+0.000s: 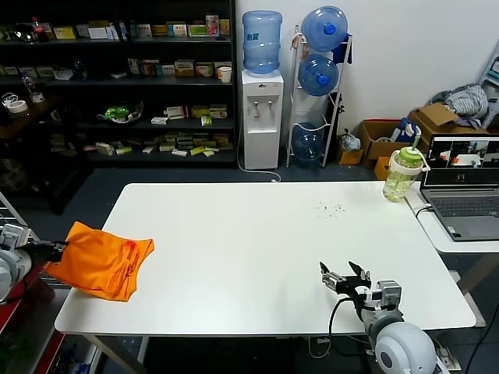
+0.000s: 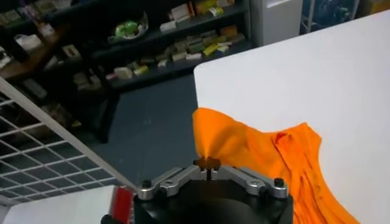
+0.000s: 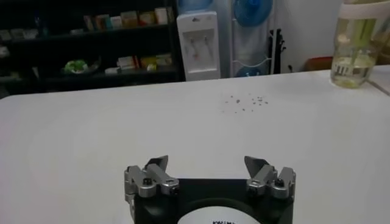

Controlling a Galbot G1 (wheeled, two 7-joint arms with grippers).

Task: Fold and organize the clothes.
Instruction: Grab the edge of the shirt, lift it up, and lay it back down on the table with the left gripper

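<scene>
We are holding the T-shirt (image 1: 101, 267) with our left gripper (image 1: 57, 251), its fingers pinched tight on an edge of the orange fabric just off the left edge of the table (image 1: 257, 257). The shirt is lying bunched at the table's near-left corner, part of it draping over the edge. In the left wrist view the cloth (image 2: 268, 161) is rising to a peak at the clamp (image 2: 208, 163). Our right gripper (image 1: 344, 278) is resting above the near-right of the table, jaws spread wide and holding nothing (image 3: 209, 168)
</scene>
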